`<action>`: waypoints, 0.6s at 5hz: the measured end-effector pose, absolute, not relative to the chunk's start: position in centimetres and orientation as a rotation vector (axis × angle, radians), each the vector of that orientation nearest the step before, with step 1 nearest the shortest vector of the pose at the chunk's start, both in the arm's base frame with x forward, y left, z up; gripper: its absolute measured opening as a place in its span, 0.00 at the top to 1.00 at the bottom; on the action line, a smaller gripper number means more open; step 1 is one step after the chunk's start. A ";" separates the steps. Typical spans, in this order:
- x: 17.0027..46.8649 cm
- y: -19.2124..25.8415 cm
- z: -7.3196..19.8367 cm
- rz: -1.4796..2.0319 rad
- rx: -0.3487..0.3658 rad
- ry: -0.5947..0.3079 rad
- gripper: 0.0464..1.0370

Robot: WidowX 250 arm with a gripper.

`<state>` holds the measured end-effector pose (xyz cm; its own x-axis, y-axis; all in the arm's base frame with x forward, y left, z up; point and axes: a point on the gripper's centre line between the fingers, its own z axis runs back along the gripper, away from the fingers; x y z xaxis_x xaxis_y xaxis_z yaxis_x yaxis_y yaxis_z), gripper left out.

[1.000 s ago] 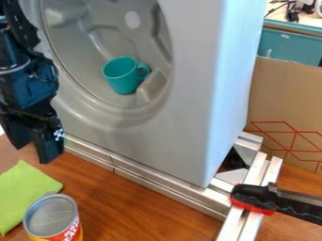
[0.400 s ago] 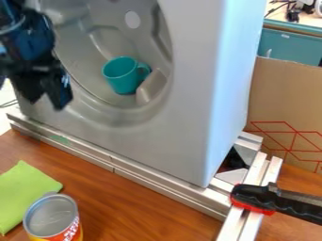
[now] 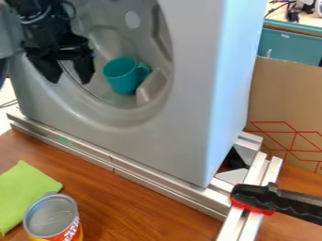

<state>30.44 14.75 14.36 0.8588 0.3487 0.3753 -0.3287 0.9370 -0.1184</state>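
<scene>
The fingers (image 3: pixel 84 67) are spread, left of the teal mug (image 3: pixel 120 76), which stays in the grey casing (image 3: pixel 179 141)'s round recess. They have moved up and right, away from the green cloth (image 3: pixel 24 190) and can (image 3: pixel 50 217) at near left on the surface (image 3: pixel 135 207).

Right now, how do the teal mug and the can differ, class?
The mug is plain teal; the can is silver with a printed label. The mug has a handle; the can shows none. The mug sits in the grey recess, the can on the wooden table. Both are round.
</scene>
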 end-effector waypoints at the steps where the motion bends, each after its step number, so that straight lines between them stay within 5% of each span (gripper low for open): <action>1: 32.2 14.7 15.0 0.456 -0.105 -0.513 0.04; 3: 34.0 13.2 15.0 0.553 -0.150 -0.540 0.04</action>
<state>33.97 13.16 15.03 0.7164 0.5362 0.4463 -0.4592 0.8441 -0.2769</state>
